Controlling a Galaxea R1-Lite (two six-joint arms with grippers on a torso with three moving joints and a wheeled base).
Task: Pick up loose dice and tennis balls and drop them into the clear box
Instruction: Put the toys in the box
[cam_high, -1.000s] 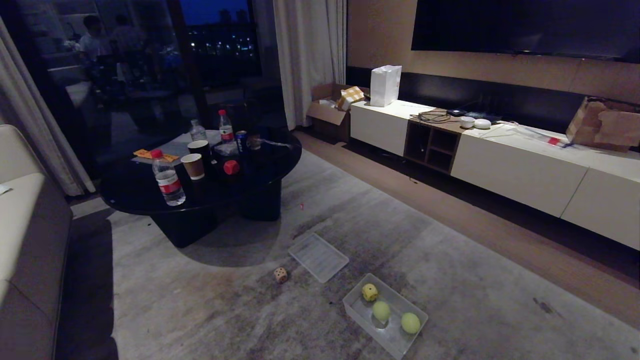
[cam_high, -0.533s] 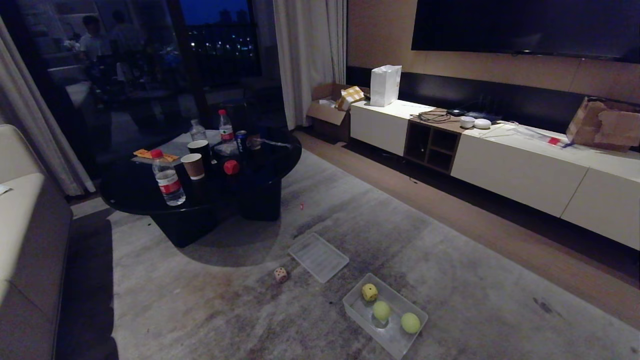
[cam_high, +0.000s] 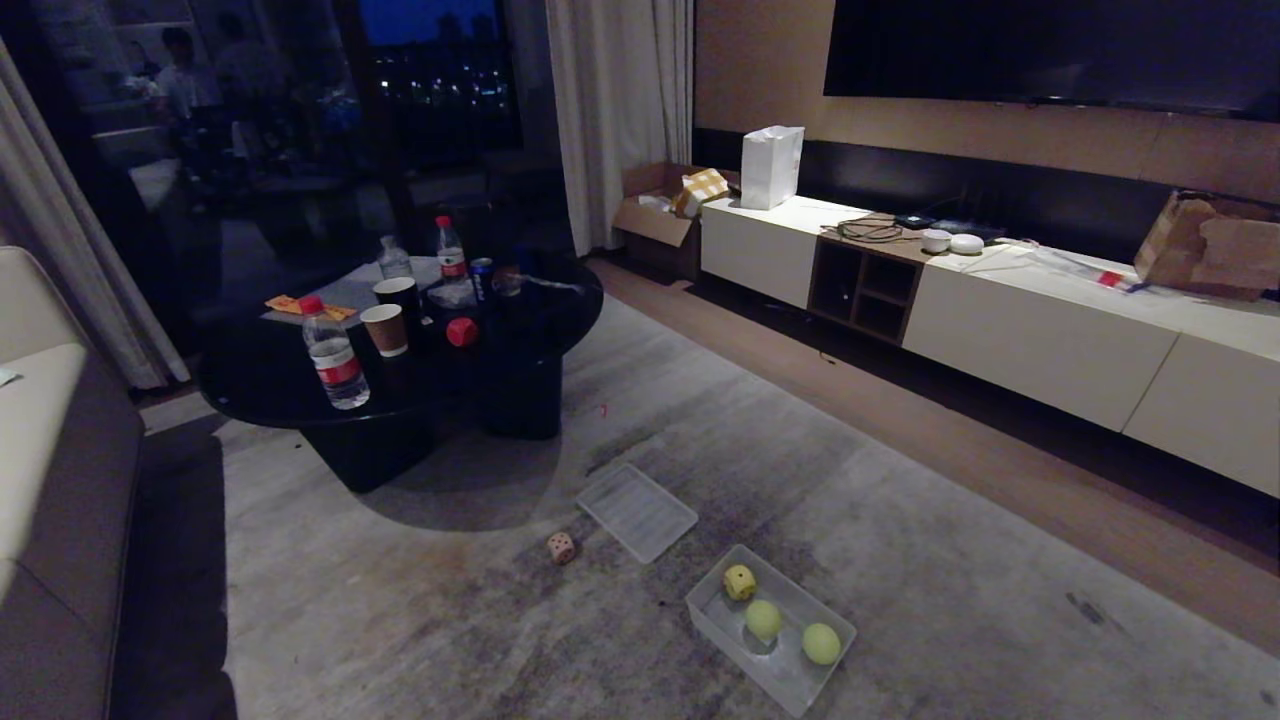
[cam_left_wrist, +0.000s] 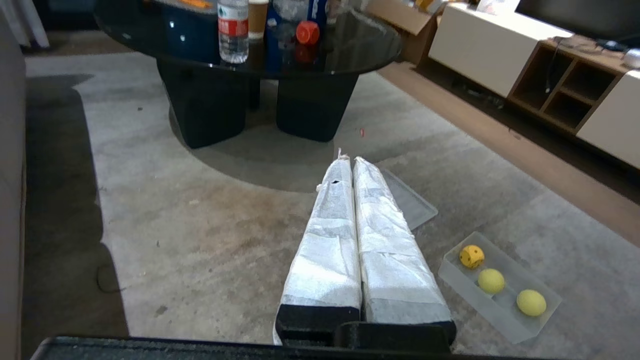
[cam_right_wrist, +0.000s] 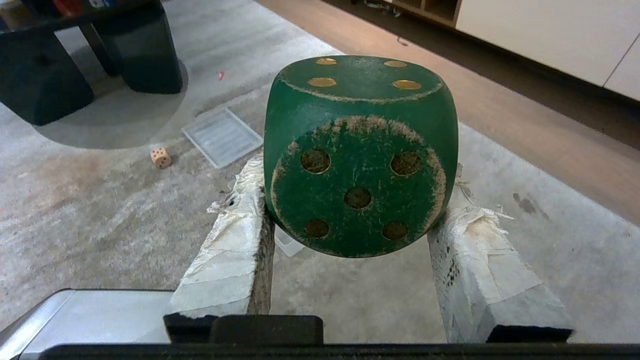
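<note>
Two tennis balls (cam_high: 763, 620) and a yellow die (cam_high: 739, 583) lie in the clear box (cam_high: 716, 622) on the rug (cam_high: 900, 560), with a beige die (cam_high: 561, 547) loose near the flat lid (cam_high: 637, 512). My right end effector (cam_right_wrist: 350, 220) grips the dark green die (cam_right_wrist: 360, 155) above the rug. My left end effector (cam_left_wrist: 348, 162) is clenched, holding nothing.
</note>
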